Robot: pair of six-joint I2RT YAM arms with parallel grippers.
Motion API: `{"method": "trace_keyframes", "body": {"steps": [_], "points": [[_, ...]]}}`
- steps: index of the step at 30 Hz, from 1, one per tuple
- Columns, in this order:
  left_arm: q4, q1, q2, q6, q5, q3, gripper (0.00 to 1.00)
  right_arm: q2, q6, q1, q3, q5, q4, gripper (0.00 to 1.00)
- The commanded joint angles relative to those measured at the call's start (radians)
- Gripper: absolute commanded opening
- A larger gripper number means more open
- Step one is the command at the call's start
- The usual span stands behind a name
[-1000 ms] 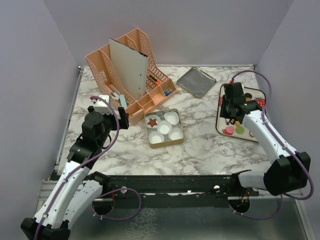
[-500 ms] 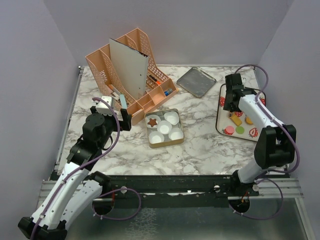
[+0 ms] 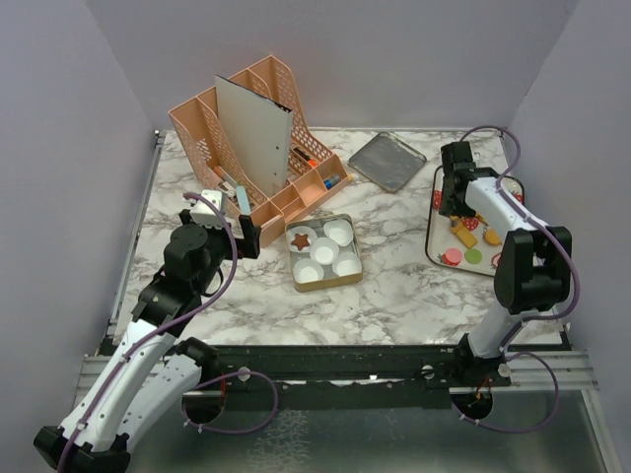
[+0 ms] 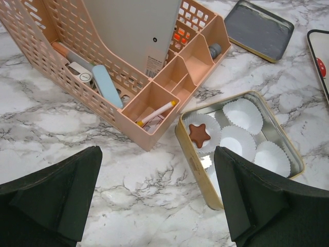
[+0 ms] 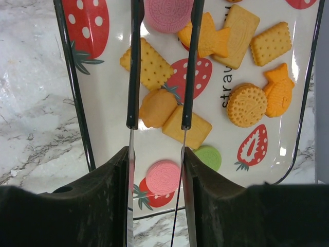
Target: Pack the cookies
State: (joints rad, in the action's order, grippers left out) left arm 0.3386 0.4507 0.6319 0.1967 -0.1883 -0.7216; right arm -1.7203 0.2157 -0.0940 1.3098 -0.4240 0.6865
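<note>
Surface (image 3: 394, 286): glossy, marble-look; organizer (image 4: 31, 31): pink matt plastic, perforated; tin (image 4: 288, 154): smooth gold metal; cups (image 4: 241, 116): white pleated paper; lid (image 4: 257, 28): dull grey metal; tray (image 5: 103, 77): glossy, printed; cookies (image 5: 247, 105): matt, embossed

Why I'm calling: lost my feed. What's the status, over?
Left claw open, empty. Right claw open over tray cookies, none gripped. One star cookie in tin. Nothing blocking.
</note>
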Motion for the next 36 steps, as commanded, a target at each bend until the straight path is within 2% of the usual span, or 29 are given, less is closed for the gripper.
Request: {"method": "trace_keyframes", "body": {"steps": [1, 13, 15, 20, 36], "points": [[-0.007, 0.009, -0.003, -0.013, -0.019, 0.014, 0.99, -0.029, -0.012, 0.011, 0.033, -0.010, 0.002, 0.43], [-0.007, 0.009, 0.000, -0.013, -0.025, 0.015, 0.99, -0.060, -0.027, 0.016, 0.047, 0.004, 0.016, 0.45], [-0.007, 0.009, 0.003, -0.013, -0.023, 0.016, 0.99, -0.060, -0.027, 0.017, 0.049, -0.011, 0.020, 0.49], [-0.007, 0.009, 0.002, -0.013, -0.023, 0.016, 0.99, -0.056, -0.032, 0.025, 0.053, -0.009, 0.024, 0.50], [-0.009, 0.009, 0.003, -0.013, -0.024, 0.016, 0.99, -0.061, -0.033, 0.034, 0.045, 0.017, 0.019, 0.40]]}}
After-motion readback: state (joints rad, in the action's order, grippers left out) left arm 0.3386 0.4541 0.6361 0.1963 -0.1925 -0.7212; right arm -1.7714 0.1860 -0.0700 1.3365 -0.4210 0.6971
